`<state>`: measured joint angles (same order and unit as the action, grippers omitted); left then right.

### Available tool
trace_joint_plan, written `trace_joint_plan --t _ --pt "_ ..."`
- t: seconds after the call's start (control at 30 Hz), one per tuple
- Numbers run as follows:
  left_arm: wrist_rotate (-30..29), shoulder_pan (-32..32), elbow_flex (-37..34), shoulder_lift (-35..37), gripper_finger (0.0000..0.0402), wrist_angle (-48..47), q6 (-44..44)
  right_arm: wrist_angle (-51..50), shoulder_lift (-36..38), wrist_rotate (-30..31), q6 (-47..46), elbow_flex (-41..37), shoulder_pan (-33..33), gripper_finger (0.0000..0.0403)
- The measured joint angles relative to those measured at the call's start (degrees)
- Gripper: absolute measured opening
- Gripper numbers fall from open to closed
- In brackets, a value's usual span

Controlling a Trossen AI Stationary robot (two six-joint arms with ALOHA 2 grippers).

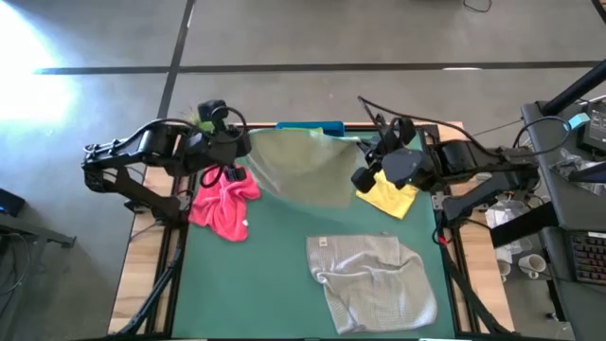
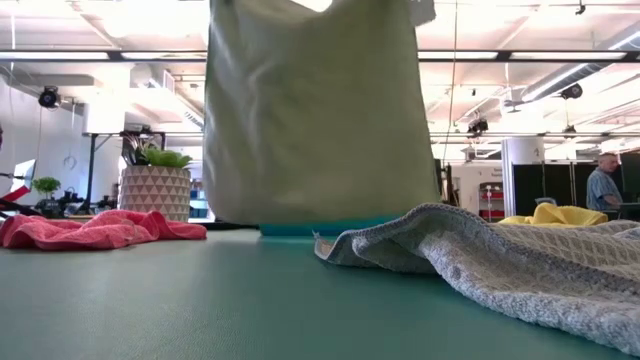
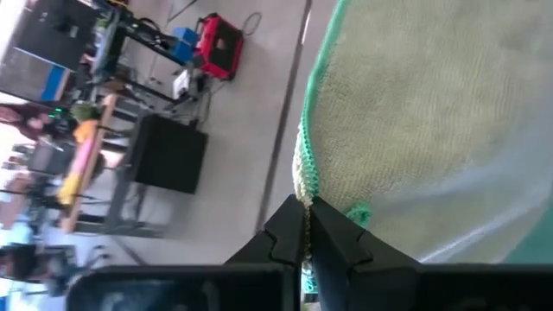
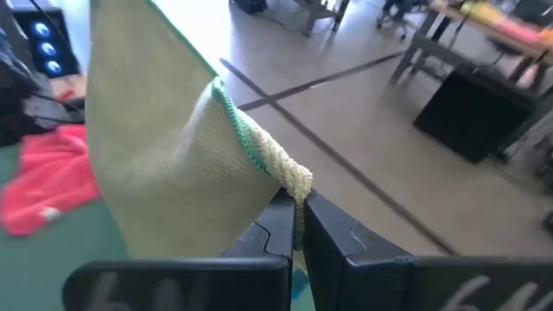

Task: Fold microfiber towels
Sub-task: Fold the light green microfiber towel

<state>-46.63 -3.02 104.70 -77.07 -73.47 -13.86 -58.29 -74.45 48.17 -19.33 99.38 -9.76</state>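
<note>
While both arms reach in over the far half of the green table (image 1: 275,284), the high view shows the olive green towel (image 1: 308,169) stretched between the left gripper (image 1: 248,144) and the right gripper (image 1: 367,163), hanging as a broad curved sheet. A crumpled hot pink towel (image 1: 223,205) lies below the left arm, a yellow towel (image 1: 388,194) under the right arm, and a waffle-textured light grey towel (image 1: 369,277) sits rumpled nearer the front. A blue tray (image 1: 311,126) peeks out behind the held cloth; what it holds cannot be told.

The low view adds that the olive cloth's bottom edge hangs just above the table, and a potted plant (image 2: 156,180) in a triangle-patterned pot.

The left wrist view shows that gripper's fingers (image 3: 281,238) pinched tight on a green-stitched corner.

The right wrist view shows the same: fingers (image 4: 333,233) clamped on a fuzzy corner.
</note>
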Motion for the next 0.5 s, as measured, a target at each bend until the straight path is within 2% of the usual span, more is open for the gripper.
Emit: trace_joint_plan --t 0.2,0.27,0.4,0.5 --pt "-0.4 2.2 0.8 -0.1 0.0000 0.9 -3.3 0.1 0.1 -0.2 7.0 1.1 1.6 0.0008" --pt "-0.4 2.1 1.0 -0.1 0.0000 0.8 -2.6 0.2 0.1 -2.2 7.6 1.5 1.5 0.0008" --pt "1.5 -0.6 1.9 0.3 0.0000 -0.9 4.9 -0.4 -0.1 -7.1 2.8 1.5 -1.1 0.0008" --pt "9.4 -2.9 1.7 0.5 0.0000 -3.5 14.3 -3.9 -0.8 -13.0 -4.6 1.4 -4.0 0.0008"
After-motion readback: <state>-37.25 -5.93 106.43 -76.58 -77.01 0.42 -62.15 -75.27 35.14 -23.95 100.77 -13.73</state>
